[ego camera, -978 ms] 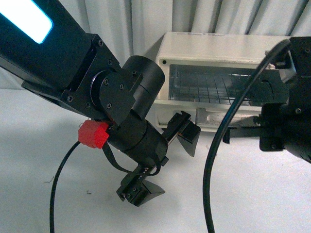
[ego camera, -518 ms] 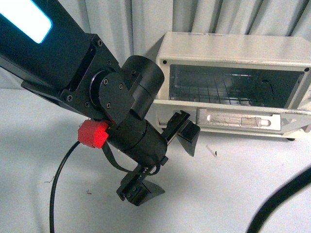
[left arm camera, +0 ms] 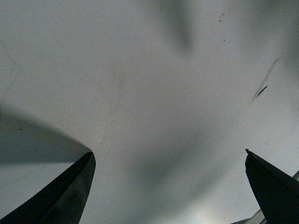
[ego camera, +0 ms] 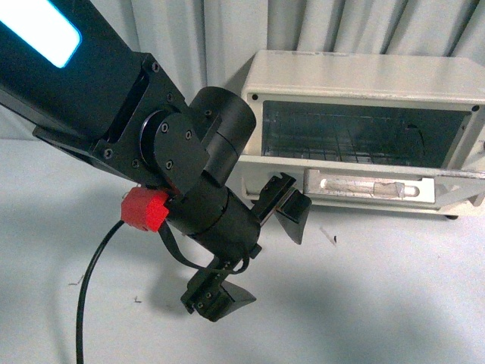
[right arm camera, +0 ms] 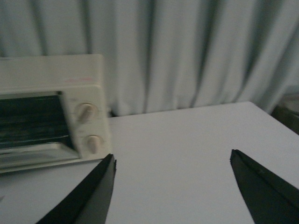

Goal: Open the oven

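Observation:
The cream-white oven (ego camera: 364,72) stands at the back right of the white table. Its door (ego camera: 371,186) is folded down in front, and the dark cavity with the wire rack (ego camera: 341,136) shows. My left gripper (ego camera: 261,258) is open and empty, low over the table just left of the oven's front. In the left wrist view the left gripper (left arm camera: 168,156) frames only bare table. My right gripper (right arm camera: 173,161) is open and empty, out of the front view. It hangs over the table to the right of the oven (right arm camera: 46,107), whose two knobs (right arm camera: 86,112) face it.
A grey curtain (ego camera: 189,30) hangs behind the table. The left arm's thick black links (ego camera: 114,98) and cable (ego camera: 87,288) fill the left of the front view. Small dark specks (ego camera: 330,236) lie on the white table (ego camera: 379,303).
The right arm, which was at the oven's right front a second ago, has drawn back out of the front view. The left arm has not moved.

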Motion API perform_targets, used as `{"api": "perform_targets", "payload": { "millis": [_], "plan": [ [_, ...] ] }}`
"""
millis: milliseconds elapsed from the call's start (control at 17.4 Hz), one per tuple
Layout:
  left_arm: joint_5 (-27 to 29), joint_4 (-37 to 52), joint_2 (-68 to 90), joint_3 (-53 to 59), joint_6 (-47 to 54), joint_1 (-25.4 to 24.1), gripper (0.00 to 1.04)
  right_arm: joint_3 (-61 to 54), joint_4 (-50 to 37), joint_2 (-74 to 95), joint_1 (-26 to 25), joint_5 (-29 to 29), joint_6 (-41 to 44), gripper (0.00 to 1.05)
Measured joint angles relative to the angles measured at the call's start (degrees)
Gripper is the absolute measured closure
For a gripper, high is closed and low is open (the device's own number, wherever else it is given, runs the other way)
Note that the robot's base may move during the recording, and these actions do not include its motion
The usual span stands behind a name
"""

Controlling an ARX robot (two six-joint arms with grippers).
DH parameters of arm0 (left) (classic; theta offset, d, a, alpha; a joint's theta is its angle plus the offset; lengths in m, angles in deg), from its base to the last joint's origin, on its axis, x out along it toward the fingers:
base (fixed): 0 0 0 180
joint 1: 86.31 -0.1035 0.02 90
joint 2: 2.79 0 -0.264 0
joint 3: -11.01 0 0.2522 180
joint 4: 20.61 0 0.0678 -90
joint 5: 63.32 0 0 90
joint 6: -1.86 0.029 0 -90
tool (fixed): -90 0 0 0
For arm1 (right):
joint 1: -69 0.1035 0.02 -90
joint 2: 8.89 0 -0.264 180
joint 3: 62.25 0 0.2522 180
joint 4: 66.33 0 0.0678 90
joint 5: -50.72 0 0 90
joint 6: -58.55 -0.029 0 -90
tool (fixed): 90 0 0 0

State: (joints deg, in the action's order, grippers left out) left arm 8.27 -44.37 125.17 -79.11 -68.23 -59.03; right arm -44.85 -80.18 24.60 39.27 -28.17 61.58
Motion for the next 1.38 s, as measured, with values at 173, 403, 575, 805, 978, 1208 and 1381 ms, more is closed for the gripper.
{"api": "perform_targets", "payload": {
  "millis": [173, 403, 575, 805, 978, 1208, 1381],
  "plan": [
    [-0.15, 0.0, 0.0, 0.0, 0.0, 0.0, 0.07, -3.04, 1.68, -6.69, 6.97, 12.41, -1.92, 0.58],
    [-0.04, -0.04, 0.0, 0.0, 0.0, 0.0, 0.07, -3.04, 11.08, -16.76, 15.45, 3.5, -2.14, 1.02],
    [-0.04, -0.02, 0.0, 0.0, 0.0, 0.0, 0.07, -3.04, 15.5, -21.4, 20.24, -1.46, -2.19, 1.03],
    [-0.09, 0.0, 0.0, 0.0, 0.0, 0.0, 0.07, -2.97, 27.61, -30.71, 29.27, -9.77, -2.36, 1.03],
    [0.2, 0.02, 0.0, 0.0, 0.02, 0.0, 0.07, -2.97, 27.89, -33.24, 29.73, -11.13, -2.43, 1.03],
    [-0.04, 0.0, 0.0, 0.0, 0.0, 0.0, 0.07, -2.97, 27.85, -33.27, 29.73, -11.13, -2.4, 1.03],
    [-0.07, 0.0, 0.0, 0.0, 0.0, 0.0, 0.07, -2.97, 27.85, -33.27, 29.73, -11.13, -2.4, 0.43]
  ]
}}
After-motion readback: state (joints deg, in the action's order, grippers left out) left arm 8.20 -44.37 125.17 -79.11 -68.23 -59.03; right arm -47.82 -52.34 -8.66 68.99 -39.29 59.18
